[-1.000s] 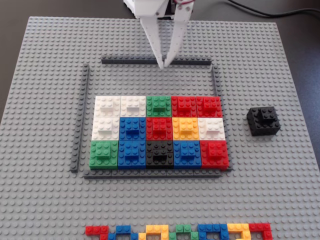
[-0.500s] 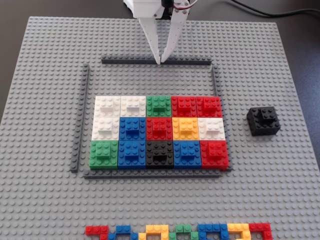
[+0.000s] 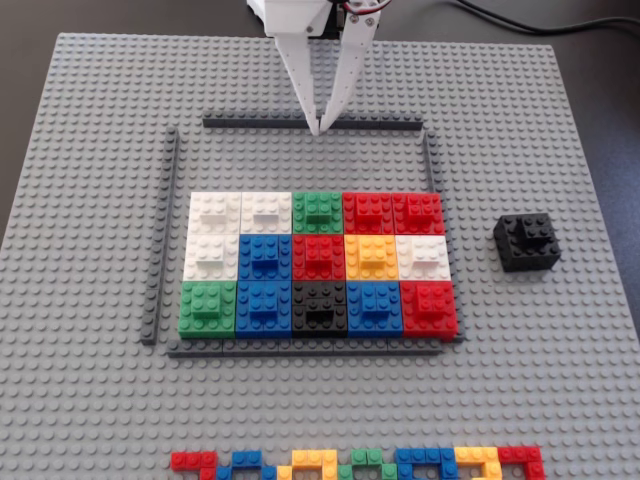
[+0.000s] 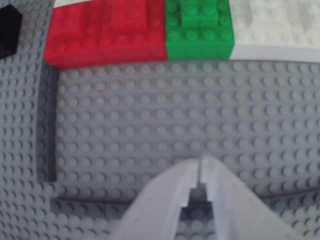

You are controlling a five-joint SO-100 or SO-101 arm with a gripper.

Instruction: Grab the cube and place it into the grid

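Note:
The black cube (image 3: 527,241) sits on the grey baseplate (image 3: 90,150), to the right of the grid in the fixed view; a corner of it shows at the top left of the wrist view (image 4: 8,30). The grid (image 3: 320,262) is a dark-grey bar frame around rows of coloured squares, with a bare strip at its far side. My white gripper (image 3: 317,130) is shut and empty, tips together over the frame's far bar. In the wrist view the gripper (image 4: 200,161) points at the bare strip, with red, green and white squares (image 4: 200,30) beyond.
A strip of small mixed-colour bricks (image 3: 360,464) lies along the near edge of the baseplate. A black square with a raised knob sits in the grid's near row. A dark cable (image 3: 540,22) runs behind the plate.

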